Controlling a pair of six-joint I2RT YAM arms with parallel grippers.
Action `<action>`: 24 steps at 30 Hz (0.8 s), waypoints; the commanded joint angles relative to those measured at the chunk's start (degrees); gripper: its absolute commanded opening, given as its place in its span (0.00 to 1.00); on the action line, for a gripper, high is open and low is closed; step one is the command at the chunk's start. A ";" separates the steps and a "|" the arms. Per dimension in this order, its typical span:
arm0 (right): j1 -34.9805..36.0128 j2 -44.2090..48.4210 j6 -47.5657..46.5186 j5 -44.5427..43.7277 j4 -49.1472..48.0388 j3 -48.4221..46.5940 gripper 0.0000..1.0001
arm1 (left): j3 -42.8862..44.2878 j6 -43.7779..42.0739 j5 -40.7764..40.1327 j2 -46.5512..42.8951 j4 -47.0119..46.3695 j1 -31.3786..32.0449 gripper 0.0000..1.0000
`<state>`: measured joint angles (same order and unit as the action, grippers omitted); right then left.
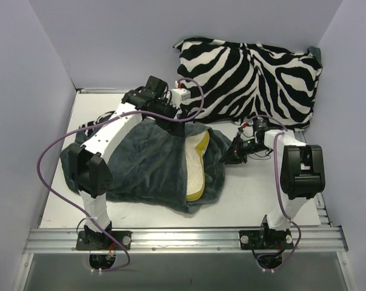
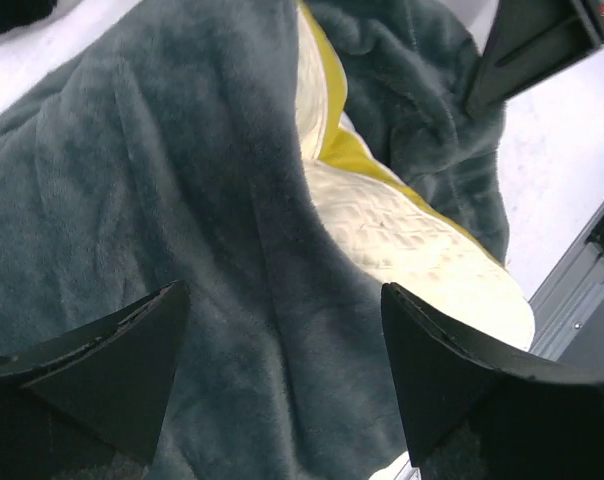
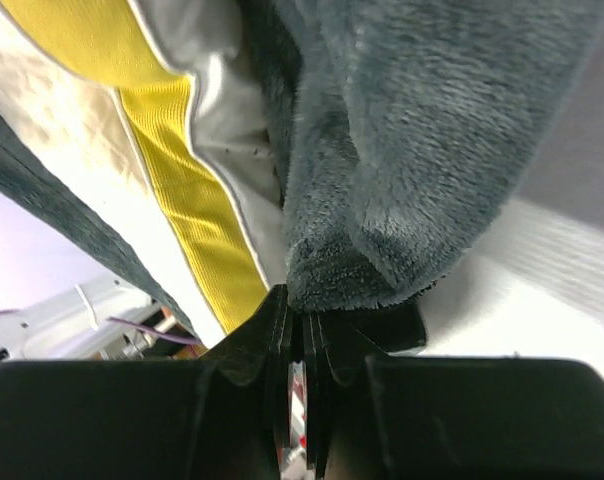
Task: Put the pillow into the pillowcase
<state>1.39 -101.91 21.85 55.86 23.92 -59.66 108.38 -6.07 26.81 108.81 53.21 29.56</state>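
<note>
The dark grey-teal pillowcase [image 1: 140,163] lies crumpled in the middle of the table. From its open right side shows the cream-yellow pillow [image 1: 198,173], its yellow piped edge curving along the opening. My left gripper [image 1: 176,125] hovers over the far part of the pillowcase [image 2: 182,200], open, with only plush fabric below its two fingers [image 2: 112,360]; the quilted pillow [image 2: 412,240] shows to the right. My right gripper [image 1: 232,154] is at the pillowcase's right rim. Its jaws [image 3: 300,300] are shut, pinching the edge of the pillowcase [image 3: 402,150], with the pillow [image 3: 172,150] beside it.
A plump zebra-print cushion [image 1: 249,79] leans against the back wall at the right. Grey walls close in the left, back and right. An aluminium rail [image 1: 183,239] runs along the near edge, with the arm bases on it. White tabletop [image 1: 256,194] shows at the right front.
</note>
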 commanded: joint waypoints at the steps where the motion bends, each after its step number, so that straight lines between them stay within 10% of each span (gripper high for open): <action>1: 2.04 0.57 -1.90 0.39 3.94 -0.90 0.00 | 1.39 0.09 -4.49 1.74 2.34 2.08 0.85; 7: 2.92 1.62 -1.63 0.66 4.03 -1.78 0.00 | 3.95 0.00 -2.21 7.55 2.60 3.31 0.70; 14: 6.08 -1.97 1.78 0.75 1.32 -6.43 0.00 | 12.36 0.79 2.19 14.05 4.62 5.76 0.02; 19: 12.48 -8.38 12.85 1.61 -9.22 -11.86 0.00 | 29.92 8.08 10.54 17.30 3.13 14.18 0.00; 24: 16.18 -16.38 24.98 6.71 -22.75 -17.07 0.00 | 28.56 11.16 11.52 18.18 -1.36 15.27 0.00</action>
<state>15.79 -115.92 36.51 58.00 11.66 -73.89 135.50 0.84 31.53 127.28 57.01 44.07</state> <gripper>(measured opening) 0.052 0.013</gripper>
